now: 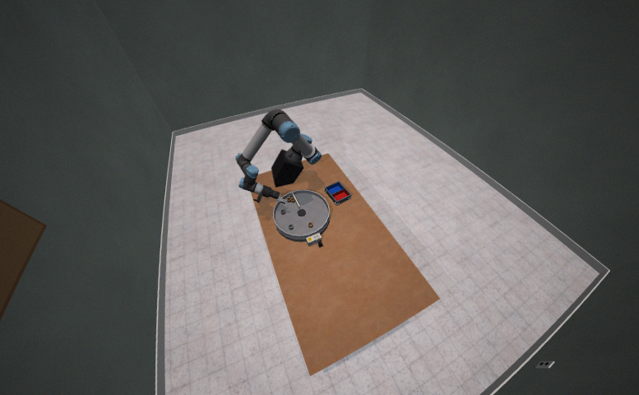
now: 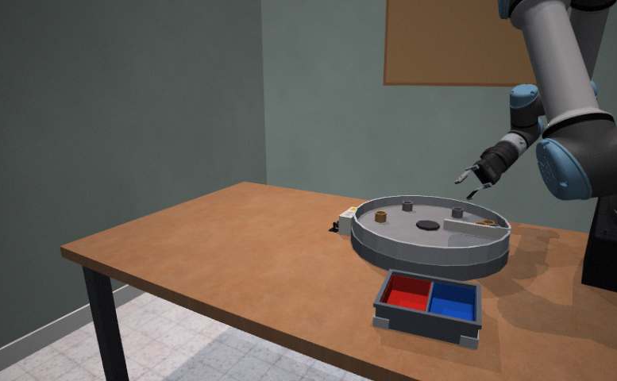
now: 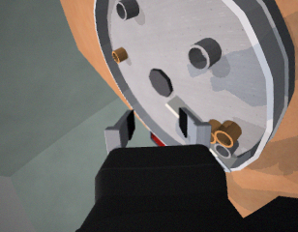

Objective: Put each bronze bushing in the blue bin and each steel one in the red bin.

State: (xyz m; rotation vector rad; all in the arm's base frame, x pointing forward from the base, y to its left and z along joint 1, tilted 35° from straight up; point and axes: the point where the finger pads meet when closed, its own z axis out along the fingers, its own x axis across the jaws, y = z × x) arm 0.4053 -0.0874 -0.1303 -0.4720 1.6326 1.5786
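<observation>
In the wrist view, the fingers partly hide one clustered bronze bushing (image 3: 214, 127).

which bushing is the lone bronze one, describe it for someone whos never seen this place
On the wooden table sits a round grey turntable. Near its rim, by the small white box, stands the bushing. It's bronze; its nearest neighbour is grey.

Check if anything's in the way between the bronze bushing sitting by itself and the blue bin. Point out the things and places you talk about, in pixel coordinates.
Yes: the turntable's raised rim (image 1: 329, 215) (image 2: 429, 250) surrounds the lone bronze bushing (image 1: 310, 225) (image 2: 380, 217) (image 3: 119, 55), so it must be lifted over that to reach the blue bin (image 1: 335, 188) (image 2: 453, 302).
</observation>
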